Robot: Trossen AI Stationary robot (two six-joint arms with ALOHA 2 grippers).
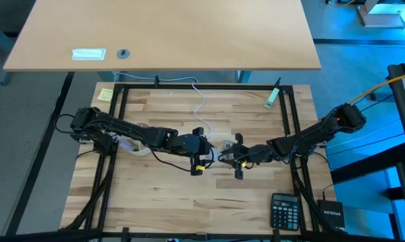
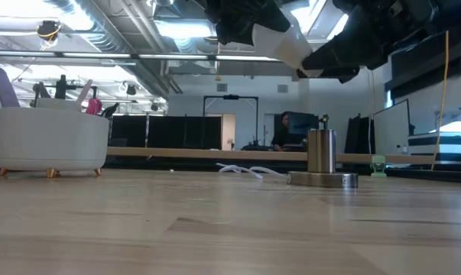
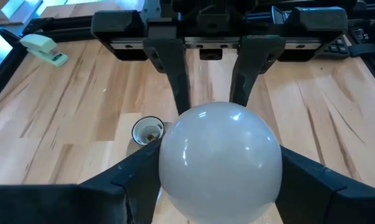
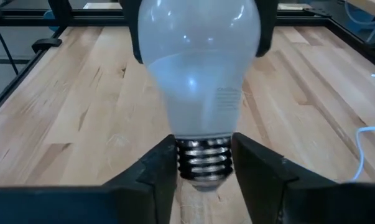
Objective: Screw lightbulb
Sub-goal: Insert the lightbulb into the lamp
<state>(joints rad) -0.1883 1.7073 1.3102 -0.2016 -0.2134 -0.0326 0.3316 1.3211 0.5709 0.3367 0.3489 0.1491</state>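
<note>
Lightbulb: the white frosted lightbulb (image 4: pixel 199 74) is up in the air above the middle of the tabletop (image 1: pixel 162 195), carried between my two grippers, touching nothing below it.
Left gripper: my left gripper (image 3: pixel 219 168) has its fingers on either side of the round glass end, holding the lightbulb.
Right gripper: my right gripper (image 4: pixel 203 165) faces the left one and sits narrow around the grey threaded base, one finger on each side of the threads; whether they press the metal I cannot tell.
Socket: the silvery socket (image 2: pixel 322 164) stands upright on its round disc on the tabletop, below the lightbulb and apart from it, with a thin white cord (image 1: pixel 201 101) trailing off toward the far edge.
Other things: a black calculator (image 1: pixel 284 211) lies at the near right corner, and a white bowl with things in it stands under my left arm.
</note>
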